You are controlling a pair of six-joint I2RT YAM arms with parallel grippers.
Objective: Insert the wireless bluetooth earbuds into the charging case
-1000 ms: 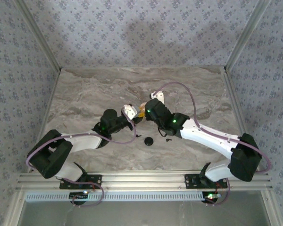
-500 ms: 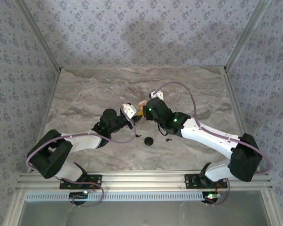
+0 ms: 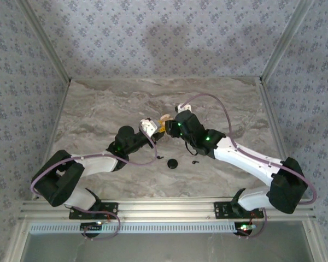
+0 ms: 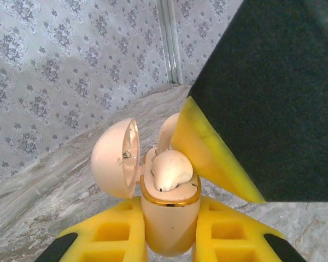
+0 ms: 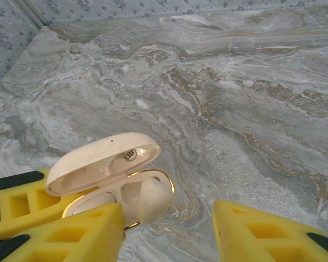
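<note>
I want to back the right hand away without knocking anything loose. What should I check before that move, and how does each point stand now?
1. Left hand shut on the charging case: ok.
2. Lid open: ok.
3. Cream earbud resting in the case: ok. Pressed fully home: cannot tell.
4. Right hand jaws apart, not clamping the earbud: ok.
5. Its finger free of the earbud: cannot tell, they sit very close.
6. Second well filled: cannot tell, that finger hides much of it.
</note>
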